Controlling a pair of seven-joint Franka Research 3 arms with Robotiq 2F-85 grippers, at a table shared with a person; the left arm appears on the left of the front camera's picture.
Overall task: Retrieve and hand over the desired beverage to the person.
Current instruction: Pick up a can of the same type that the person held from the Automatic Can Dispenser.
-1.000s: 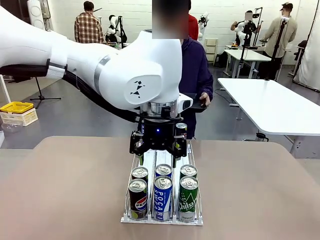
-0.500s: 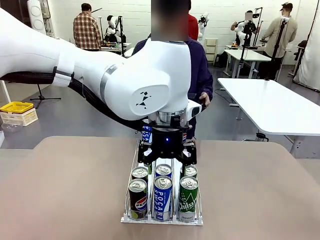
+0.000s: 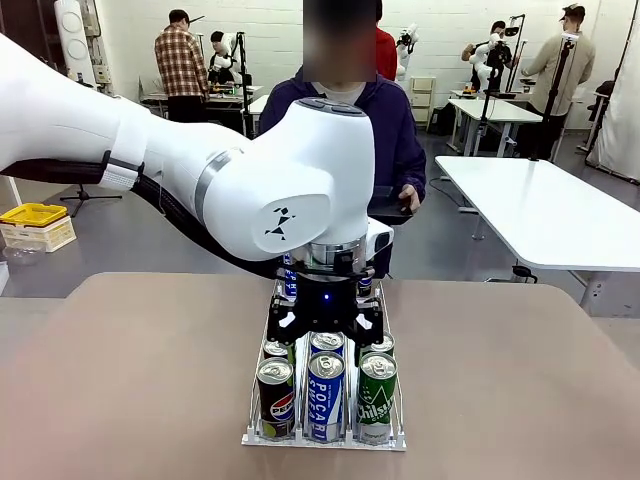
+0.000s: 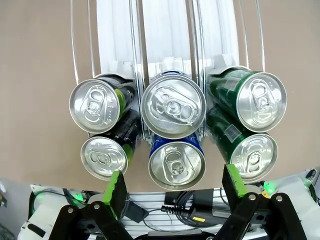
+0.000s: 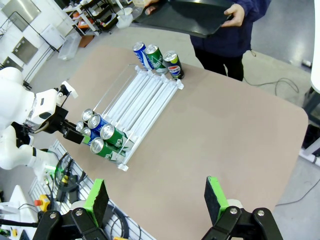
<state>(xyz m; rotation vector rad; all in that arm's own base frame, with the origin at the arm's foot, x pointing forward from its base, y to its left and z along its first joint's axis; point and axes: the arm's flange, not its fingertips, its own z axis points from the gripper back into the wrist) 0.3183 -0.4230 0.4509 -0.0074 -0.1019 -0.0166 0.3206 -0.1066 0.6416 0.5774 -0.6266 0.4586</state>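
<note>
A wire rack [image 3: 325, 441] on the tan table holds two rows of cans at its near end: a black Pepsi can [image 3: 275, 398], a blue Pocari can [image 3: 325, 396] and a green Chilsung can [image 3: 376, 398] stand in front. My left gripper [image 3: 325, 322] hangs open just above the second row, touching nothing. In the left wrist view its green pads [image 4: 116, 187] flank the middle lane's blue cans [image 4: 176, 165]. My right gripper [image 5: 156, 195] is open and empty, high above the table. The person [image 3: 395, 130] in a navy jacket stands at the far side holding a black tray [image 5: 185, 15].
Three more cans [image 5: 157, 57] stand at the rack's far end, near the person. The rack's white lanes [image 4: 165, 30] between the two groups are bare. The table [image 3: 130, 380] has free room on both sides of the rack. Other tables and people are far behind.
My left gripper has moved from the middle of the rack toward its near end and come lower over the cans, still open. The cans have not moved.
</note>
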